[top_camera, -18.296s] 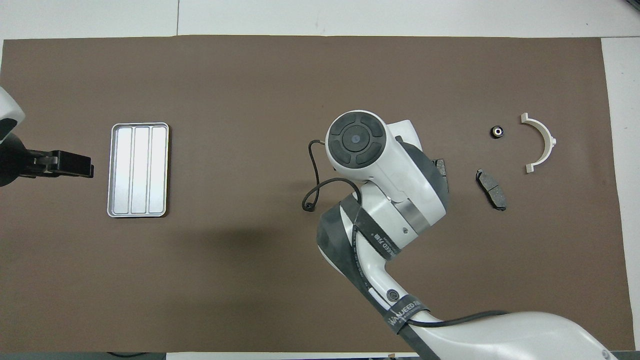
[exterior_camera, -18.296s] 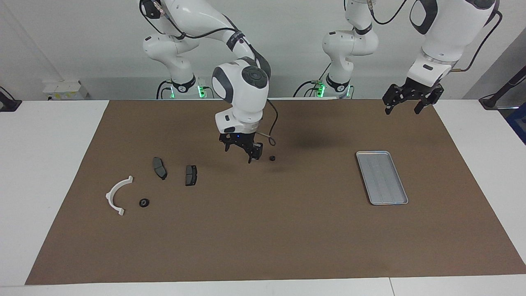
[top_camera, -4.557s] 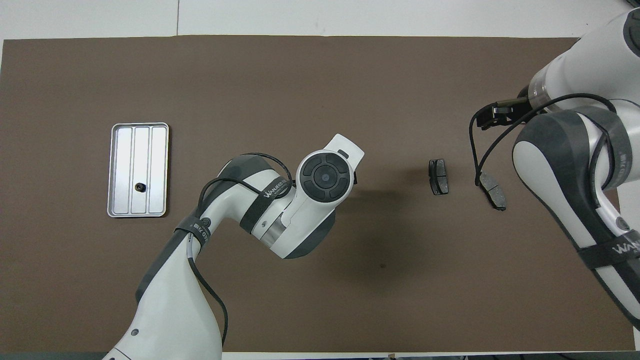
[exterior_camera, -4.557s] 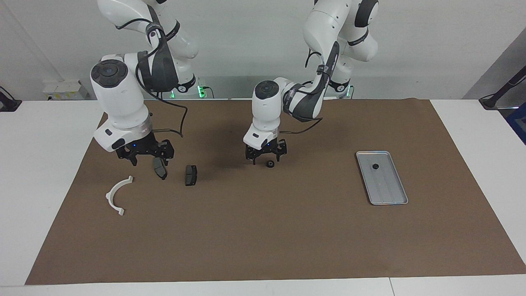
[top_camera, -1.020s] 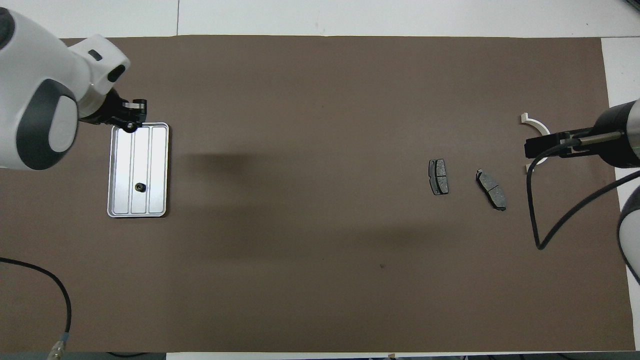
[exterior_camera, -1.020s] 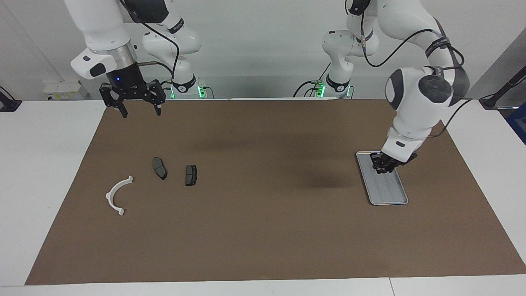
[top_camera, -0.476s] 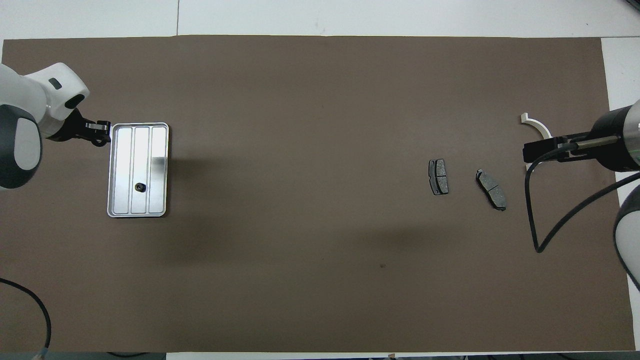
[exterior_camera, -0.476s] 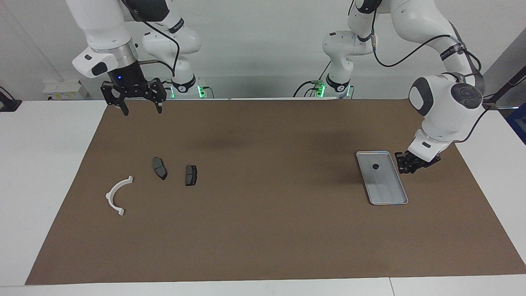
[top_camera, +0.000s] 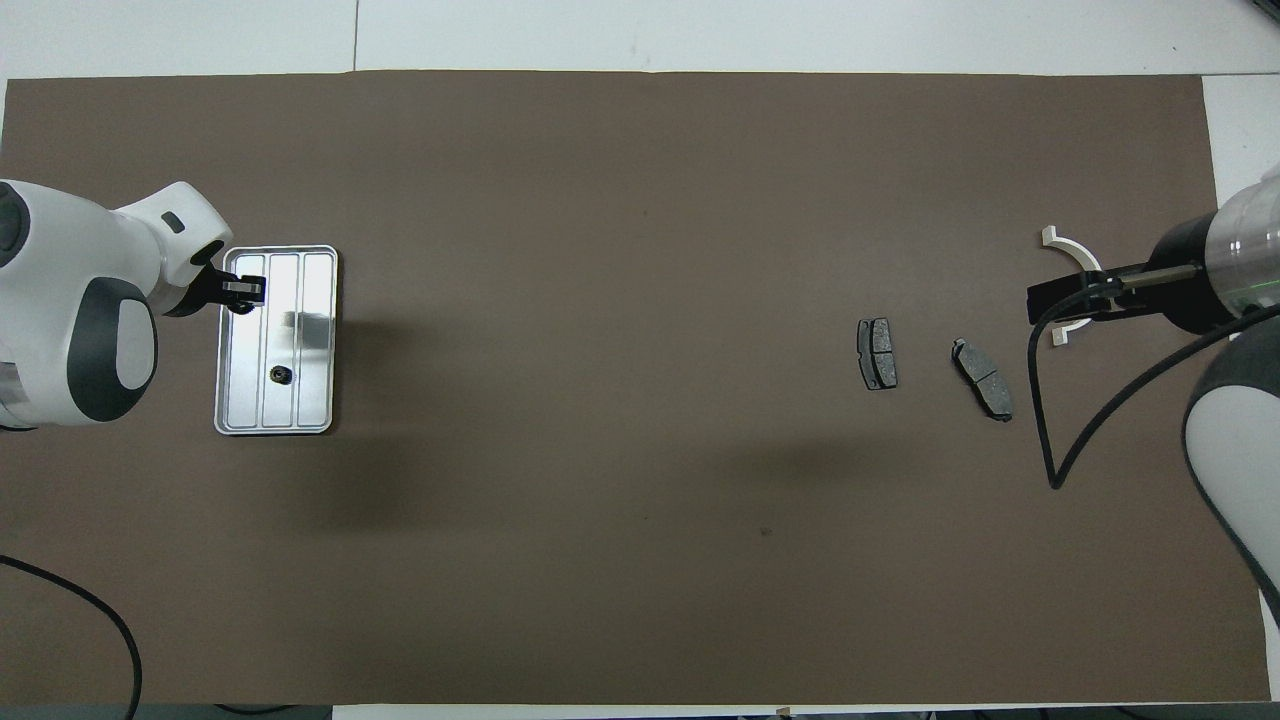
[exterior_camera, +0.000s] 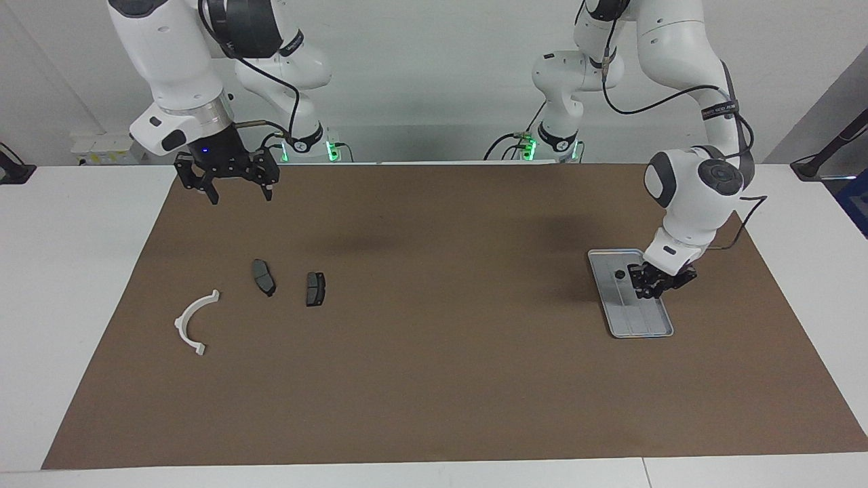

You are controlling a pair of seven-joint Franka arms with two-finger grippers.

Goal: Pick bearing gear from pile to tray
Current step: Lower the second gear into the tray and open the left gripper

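Swinging back in from the mat beside the tray half a second ago, the left gripper point(exterior_camera: 652, 288) is now hanging over the flat silver tray point(exterior_camera: 649, 324) at right of the facing view, fingers nearly closed; they are most likely holding something. One small round black bearing gear point(exterior_camera: 619, 274) is lying on the ribbed metal floor, at rest. At upper left, the right gripper point(exterior_camera: 230, 191) is dipping slightly lower, jaws spread wide and empty. Below it on the matte brown mat point(exterior_camera: 434, 379), two dark grey brake pads point(exterior_camera: 263, 276) and a white curved plastic arc point(exterior_camera: 194, 322) are staying put.
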